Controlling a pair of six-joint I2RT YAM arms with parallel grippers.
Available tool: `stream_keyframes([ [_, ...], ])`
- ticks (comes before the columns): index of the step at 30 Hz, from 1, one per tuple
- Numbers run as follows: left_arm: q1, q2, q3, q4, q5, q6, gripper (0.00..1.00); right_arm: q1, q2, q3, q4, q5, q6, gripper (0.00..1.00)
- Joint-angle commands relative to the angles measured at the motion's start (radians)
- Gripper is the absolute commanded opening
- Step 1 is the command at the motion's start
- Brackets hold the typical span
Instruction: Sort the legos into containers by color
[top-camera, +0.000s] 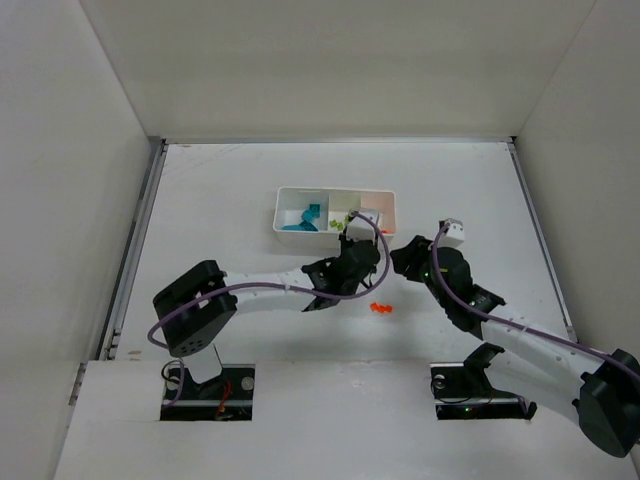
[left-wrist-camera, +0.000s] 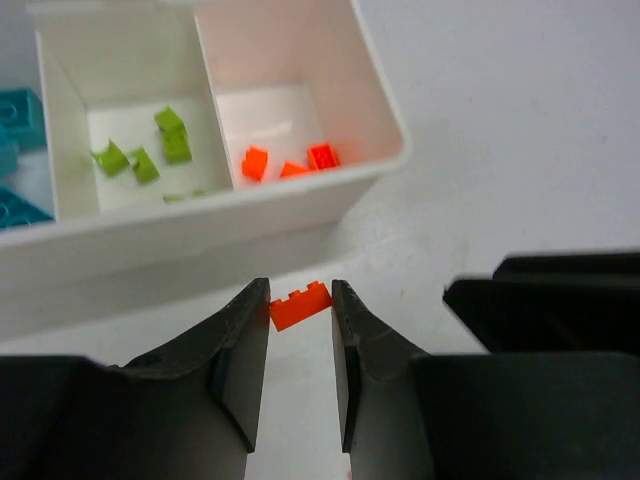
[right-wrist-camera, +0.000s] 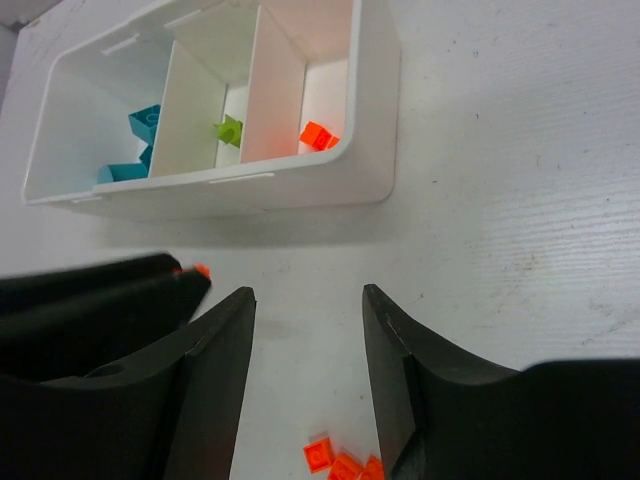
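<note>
In the left wrist view, the teal bricks (left-wrist-camera: 18, 115) and the left compartment (left-wrist-camera: 25, 170) of the tray (left-wrist-camera: 300, 200) are cut off by the left edge, and the right gripper (left-wrist-camera: 480, 285) is seen only as a dark block cut by the right edge. In the right wrist view, the loose orange bricks (right-wrist-camera: 340, 466) are clipped by the bottom edge, and the held orange brick (right-wrist-camera: 201, 269) is almost wholly hidden behind the left gripper (right-wrist-camera: 192, 278). From above, part of the tray's near wall is covered by that gripper.
</note>
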Motion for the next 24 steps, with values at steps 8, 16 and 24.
stream_keyframes([
  [8,0.176,0.184,0.284,0.084,0.147,0.097,0.2,0.034,-0.005,-0.028,-0.004,0.026,0.059,0.4],
  [16,0.211,0.217,0.321,0.079,0.184,0.074,0.42,0.172,0.039,-0.023,-0.088,0.054,0.118,0.46],
  [24,0.179,0.042,0.11,0.099,0.196,0.049,0.47,0.301,0.143,0.024,-0.203,0.1,0.148,0.47],
])
